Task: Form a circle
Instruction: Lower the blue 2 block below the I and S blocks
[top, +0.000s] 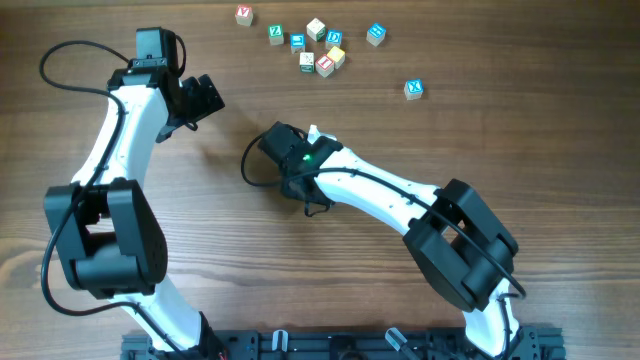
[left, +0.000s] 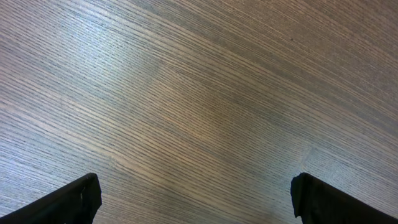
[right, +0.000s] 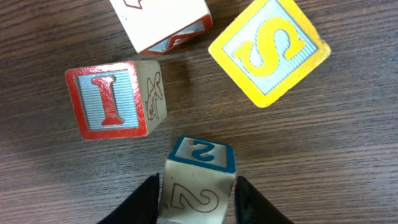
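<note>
Ring check: right gripper (right: 196, 190) is straddling one cube of the circle (right: 155, 93).
Overhead: that gripper is covering the circle at centre frame; loose cubes (top: 325, 63) are lying upper centre. Left wrist: left gripper (left: 194, 190) is gaping fully, empty, over wood-grain table (left: 199, 93). Right wrist: jaws are standing partly parted, flanking the blue 2 cube (right: 200, 168) at lower centre; clamping cannot be confirmed. Above it, red I cube (right: 109, 99), yellow S cube (right: 267, 50) and pale cube (right: 158, 18) are sitting apart. Judged light, rigid, square-edged wood, liable to skid; opposite flat faces are offering best purchase.
</note>
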